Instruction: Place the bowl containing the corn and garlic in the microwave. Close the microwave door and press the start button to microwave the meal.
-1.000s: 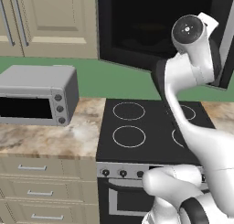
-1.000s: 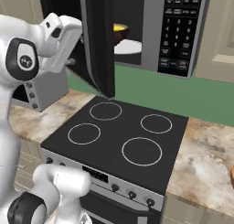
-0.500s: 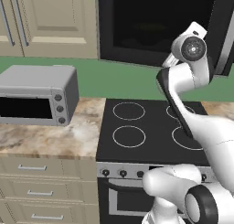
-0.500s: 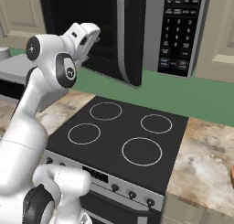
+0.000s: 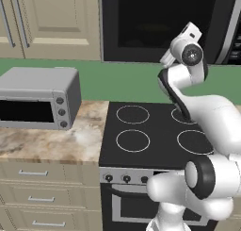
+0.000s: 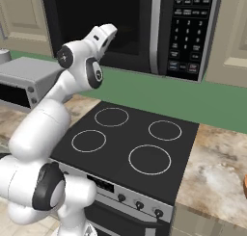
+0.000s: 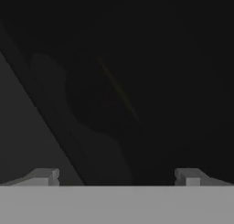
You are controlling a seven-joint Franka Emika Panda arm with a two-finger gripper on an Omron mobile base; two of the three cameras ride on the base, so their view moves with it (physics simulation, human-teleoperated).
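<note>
Glossy dark glass microwave door (image 6: 96, 23), matt black glass stovetop (image 5: 155, 136), mottled stone-look counter (image 5: 52, 143), brushed-metal toaster oven (image 5: 40, 98).

Grey toaster oven (image 5: 40, 99) on marble counter (image 5: 52, 143) — beside black four-ring stove (image 6: 128, 142); beige cabinets (image 5: 52, 22) above.

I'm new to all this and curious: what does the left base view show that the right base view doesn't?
Left base view alone: the drawer fronts below the toaster oven. Right base view alone: the microwave's keypad in full and the counter right of the stove. Both: the microwave door, closed, the stove, the toaster oven and the white arm.
</note>
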